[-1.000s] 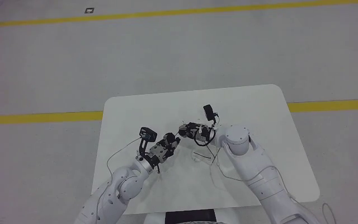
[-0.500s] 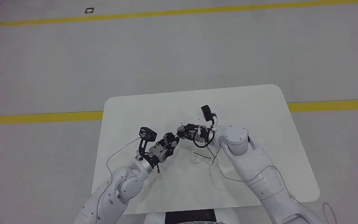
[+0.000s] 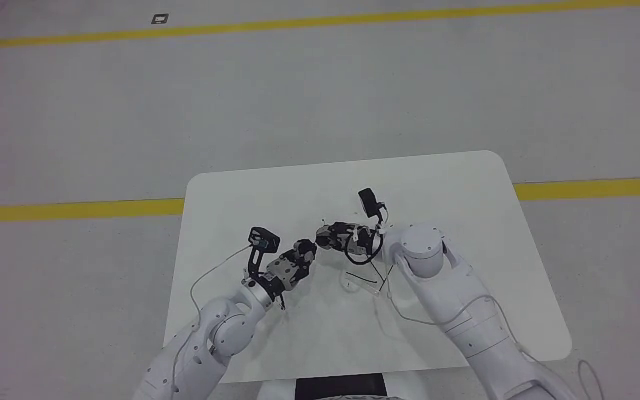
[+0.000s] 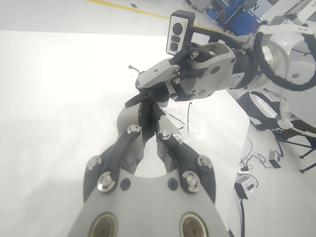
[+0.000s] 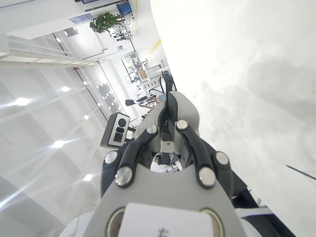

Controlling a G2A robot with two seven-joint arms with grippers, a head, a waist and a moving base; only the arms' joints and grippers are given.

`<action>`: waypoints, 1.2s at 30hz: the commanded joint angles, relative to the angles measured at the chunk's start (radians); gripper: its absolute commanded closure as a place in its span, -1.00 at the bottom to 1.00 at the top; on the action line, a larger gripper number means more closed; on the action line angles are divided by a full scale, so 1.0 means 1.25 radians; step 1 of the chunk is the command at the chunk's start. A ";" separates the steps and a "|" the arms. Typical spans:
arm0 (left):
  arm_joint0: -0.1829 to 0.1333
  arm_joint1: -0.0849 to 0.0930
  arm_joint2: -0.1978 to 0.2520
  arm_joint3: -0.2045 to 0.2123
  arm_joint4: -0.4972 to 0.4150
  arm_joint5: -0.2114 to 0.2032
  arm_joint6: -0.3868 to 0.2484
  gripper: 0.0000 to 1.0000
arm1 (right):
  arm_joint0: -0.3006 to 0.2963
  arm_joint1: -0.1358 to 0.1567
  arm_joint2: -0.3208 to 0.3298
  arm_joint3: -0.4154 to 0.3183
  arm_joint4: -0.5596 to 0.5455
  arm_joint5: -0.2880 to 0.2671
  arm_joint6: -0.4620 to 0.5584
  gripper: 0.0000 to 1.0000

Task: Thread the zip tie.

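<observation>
Over the middle of the white table [image 3: 450,200] my two grippers meet tip to tip. My left gripper [image 3: 302,248] [image 4: 148,107] is shut on one end of a thin black zip tie [image 4: 147,96]. Facing it, my right gripper [image 3: 325,236] [image 4: 148,89] [image 5: 167,99] is shut on the same zip tie [image 5: 168,85], whose strip sticks out past its fingertips. A thin curved tail [image 4: 134,68] shows just beyond the right gripper. Where the two ends meet is hidden between the fingers.
Spare black zip ties [image 4: 188,117] [image 3: 375,275] [image 5: 300,172] lie on the table under the right forearm, beside a small pale packet [image 3: 350,282]. The table's far half and right side are bare.
My right gripper has crept a little to the left, closer to the left gripper. The left arm has hardly moved.
</observation>
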 commanded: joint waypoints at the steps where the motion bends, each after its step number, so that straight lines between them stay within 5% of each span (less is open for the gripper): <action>1: 0.000 0.000 0.000 0.000 -0.001 0.000 0.001 1.00 | 0.001 0.001 -0.001 0.000 0.002 -0.001 -0.002 1.00; 7: 0.001 0.000 -0.002 0.000 -0.005 -0.001 0.002 1.00 | 0.001 0.004 -0.006 0.001 0.008 -0.001 -0.008 0.96; 8: 0.002 0.000 -0.002 0.000 -0.005 -0.002 0.002 1.00 | 0.002 0.005 -0.006 0.001 0.009 -0.001 -0.009 0.34; 9: 0.002 0.000 -0.003 0.000 -0.005 -0.002 0.002 1.00 | 0.002 0.005 -0.007 0.001 0.010 -0.001 -0.010 0.10; 10: 0.002 0.000 -0.003 -0.001 -0.005 -0.003 0.002 1.00 | 0.002 0.006 -0.008 0.000 0.011 -0.001 -0.011 -1.00; 24: 0.009 0.002 -0.010 -0.013 -0.019 -0.014 0.001 1.00 | 0.001 0.015 -0.001 0.002 0.027 -0.009 -0.030 -1.00; 28: 0.016 0.004 -0.018 -0.026 -0.083 -0.051 -0.001 1.00 | -0.004 0.021 0.013 0.002 0.024 -0.021 -0.036 -1.00; 36: 0.032 0.021 -0.045 -0.072 -0.216 -0.051 -0.073 1.00 | -0.011 0.029 0.028 -0.001 0.015 -0.062 -0.021 -1.00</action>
